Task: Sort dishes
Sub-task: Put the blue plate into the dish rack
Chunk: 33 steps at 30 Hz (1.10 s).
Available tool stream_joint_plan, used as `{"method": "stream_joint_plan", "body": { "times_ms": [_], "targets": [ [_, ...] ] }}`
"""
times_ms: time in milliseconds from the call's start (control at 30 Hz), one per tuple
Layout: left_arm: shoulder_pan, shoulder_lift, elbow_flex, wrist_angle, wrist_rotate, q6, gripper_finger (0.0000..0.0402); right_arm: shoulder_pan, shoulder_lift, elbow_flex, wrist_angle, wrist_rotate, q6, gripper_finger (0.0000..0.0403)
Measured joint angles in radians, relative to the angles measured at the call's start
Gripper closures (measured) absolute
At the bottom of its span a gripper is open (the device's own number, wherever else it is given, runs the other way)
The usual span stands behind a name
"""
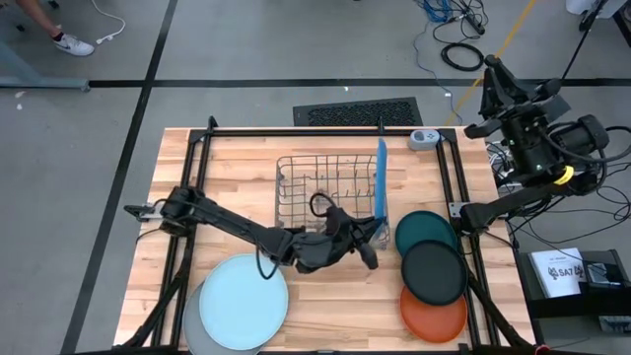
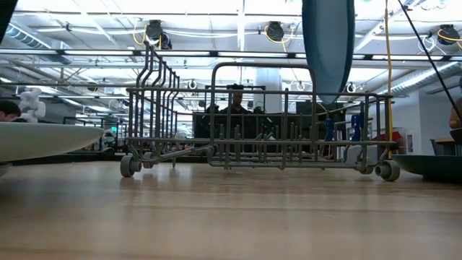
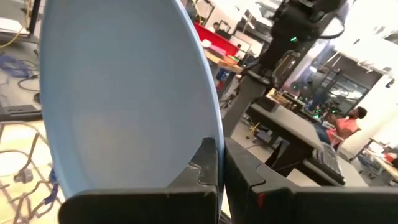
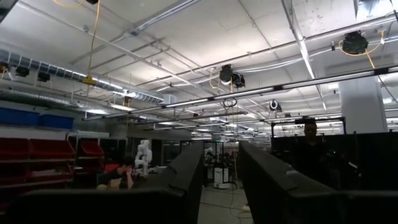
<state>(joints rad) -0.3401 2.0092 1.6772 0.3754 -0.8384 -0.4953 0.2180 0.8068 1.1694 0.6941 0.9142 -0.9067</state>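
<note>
One medium blue plate is held on edge above the wire dish rack at the rack's right end, mid-bench toward the far edge; from above it reads as only a thin blue sliver. Left gripper is pinched shut on that plate's rim, fingers nearly touching w/ the edge between them, per the left wrist view, where the smooth matte disc fills most of the frame and is cut off at top and left. Low view shows the plate hanging down over the grey wire rack, top cropped. Pale blue plate lies flat near the bench's front-left corner, covering most of a grey plate that peeks out beneath it. Along the right edge, dark teal plate, black plate and orange plate overlap in a row toward the front. Right gripper is parked off the bench past the far-right corner, fingers apart, holding nothing, aimed at the ceiling.
</note>
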Motion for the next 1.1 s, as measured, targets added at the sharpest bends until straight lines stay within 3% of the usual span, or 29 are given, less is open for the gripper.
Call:
{"method": "stream_joint_plan", "body": {
  "times_ms": [767, 1100],
  "targets": [
    [0.047, 0.060, 0.000, -0.055, 0.022, -0.183, 0.0398, 0.000, 0.001, 0.000, -0.071, 0.002, 0.031, 0.0305],
    [0.056, 0.060, 0.000, -0.157, 0.008, -0.285, 0.0398, 0.000, 0.000, 0.000, -0.072, 0.002, 0.031, 0.0305]
  ]
}}
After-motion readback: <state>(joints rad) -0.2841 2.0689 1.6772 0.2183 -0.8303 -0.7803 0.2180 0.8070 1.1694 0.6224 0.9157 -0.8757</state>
